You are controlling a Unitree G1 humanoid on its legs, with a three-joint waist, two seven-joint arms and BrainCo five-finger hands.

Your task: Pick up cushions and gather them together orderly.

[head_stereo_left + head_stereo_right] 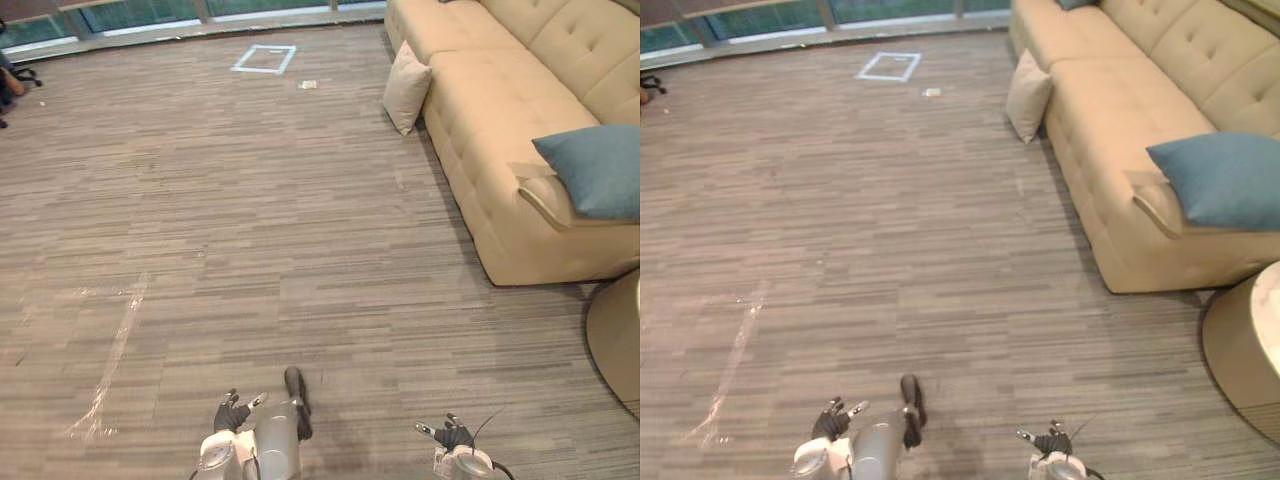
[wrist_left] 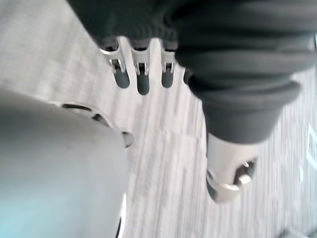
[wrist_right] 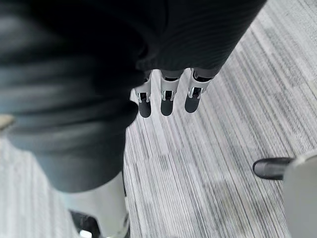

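A wide stretch of striped grey carpeted floor (image 1: 250, 230) is seen from above, with a long beige sofa (image 1: 490, 110) along its right side. Three cushions are shown, one only partly, at the sofa's far end. A beige cushion (image 1: 406, 88) stands on the floor, leaning against the sofa's front edge near the far end. A blue cushion (image 1: 597, 170) lies on the sofa's near end, tilted over the rounded arm. The three are well apart, so nothing is judged to be gathered yet.

At the near edge of the floor both hands hang low. The left hand (image 1: 232, 412) is relaxed, its fingers (image 2: 142, 82) straight and spread over bare carpet, nothing held. The right hand (image 1: 452, 434) is the same, fingers (image 3: 167, 101) straight, empty. Neither is near a cushion.

A pale taped square (image 1: 265, 58) is marked on the floor at the far side. A round table (image 1: 618, 340) sits by the sofa's near corner.

Risks from here (judged, not seen): the round table stands close to the blue cushion, so an approach there could clip it. The beige cushion is only propped, so a light brush could tip it flat. Soft covers may slip from straight fingers if a cushion is pinched at one corner, and it could then be dropped or set down crooked.
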